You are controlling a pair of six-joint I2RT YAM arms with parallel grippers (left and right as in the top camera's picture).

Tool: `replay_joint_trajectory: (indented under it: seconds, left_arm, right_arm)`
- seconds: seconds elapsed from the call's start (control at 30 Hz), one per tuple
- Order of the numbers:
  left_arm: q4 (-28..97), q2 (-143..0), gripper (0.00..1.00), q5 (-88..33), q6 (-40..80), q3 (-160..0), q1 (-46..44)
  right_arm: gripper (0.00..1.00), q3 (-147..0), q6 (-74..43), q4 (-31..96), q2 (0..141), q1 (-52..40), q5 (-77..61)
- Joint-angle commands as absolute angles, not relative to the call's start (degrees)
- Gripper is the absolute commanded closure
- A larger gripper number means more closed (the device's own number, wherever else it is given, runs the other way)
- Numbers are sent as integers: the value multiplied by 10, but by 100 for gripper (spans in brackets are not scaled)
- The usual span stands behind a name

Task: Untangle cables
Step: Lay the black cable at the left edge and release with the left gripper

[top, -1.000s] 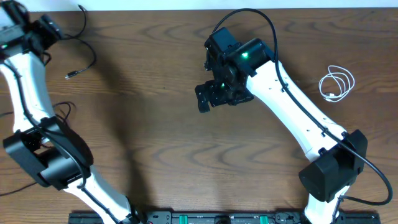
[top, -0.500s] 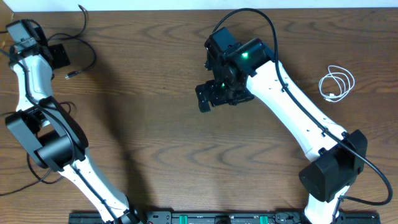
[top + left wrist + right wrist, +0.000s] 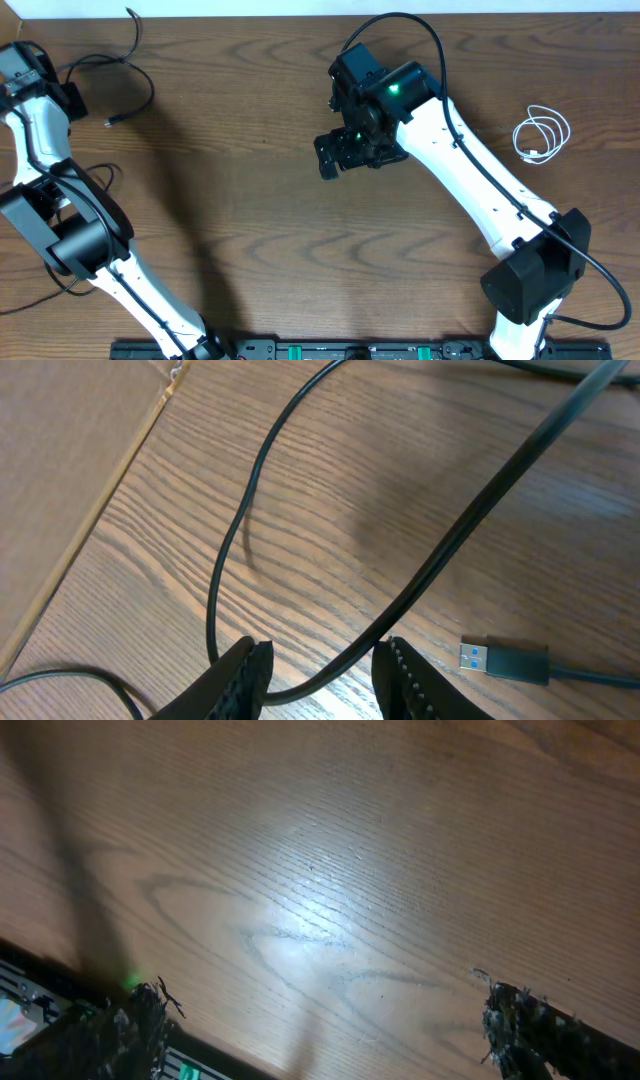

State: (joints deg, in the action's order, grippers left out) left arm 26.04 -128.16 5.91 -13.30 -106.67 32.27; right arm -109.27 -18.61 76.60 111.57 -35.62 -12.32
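Straddling a black cable (image 3: 440,565), left gripper (image 3: 322,658) jaws apart — gaps either side, right gripper (image 3: 325,1010) spread wide above the table (image 3: 300,870).

**Overhead view.** White cable (image 3: 541,135): short, wound in a loose coil, right edge of frame, well apart from the black ones. Black cable (image 3: 150,92): thin, upper left, arcs down to a small plug (image 3: 113,121). Second black cable (image 3: 134,30): thin strand, top-left edge; overlap w/ first can't be told.

**Left wrist view.** Black cord (image 3: 470,530) crosses diag., upper right to bottom centre. Thinner black strand (image 3: 245,510) curves at left. USB plug (image 3: 503,661), blue insert, lies flat at lower right.
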Motion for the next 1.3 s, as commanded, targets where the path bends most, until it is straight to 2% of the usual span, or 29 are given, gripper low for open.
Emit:
replay_joint_trajectory:
  seconds: [0.0, 0.07, 0.27, 0.43, 0.53, 0.57, 0.6, 0.73, 0.87, 1.1, 1.13, 1.17, 1.23, 1.27]
  left_arm:
    - [268, -1293, 61, 28, -130, -1071, 328]
    - [270, -1293, 60, -9, -130, -1071, 329]
    - [269, -1298, 60, -13, -131, -1071, 330]
    - [270, -1311, 66, -10, -131, -1071, 337]
    - [266, -1310, 81, -4, -131, -1071, 344]
    - [265, -1310, 90, -4, -130, -1071, 349]
    - [266, -1307, 92, -4, -130, -1072, 353]
    - [266, -1294, 92, 2, -105, -1072, 380]
    - [261, -1268, 92, 64, -35, -1072, 419]
    - [261, -1223, 93, 53, 55, -1072, 491]
    - [261, -1221, 92, 43, 55, -1072, 496]
    - [261, -1220, 85, 27, 55, -1072, 502]
    - [261, -1220, 50, -19, 55, -1072, 512]
    - [261, -1220, 39, -43, 55, -1072, 514]
  right_arm:
    - [1, -1089, -184, 766, 1107, -361, -119]
    - [1, -1089, -184, 765, 1107, -361, -119]
    - [1, -1089, -184, 766, 1107, -361, -119]
    - [1, -1089, -184, 767, 1107, -361, -119]
    - [1, -1089, -184, 767, 1107, -361, -119]
    - [1, -1089, -184, 767, 1107, -361, -119]
    - [1, -1089, -184, 767, 1107, -361, -119]
    - [1, -1089, -184, 767, 1107, -361, -119]
    - [1, -1089, -184, 769, 1107, -361, -119]
    - [1, -1089, -184, 769, 1107, -361, -119]
    - [1, -1089, -184, 769, 1107, -361, -119]
    - [1, -1089, -184, 769, 1107, -361, -119]
    - [1, -1089, -184, 770, 1107, -361, -119]
    - [1, -1089, -184, 769, 1107, -361, -119]
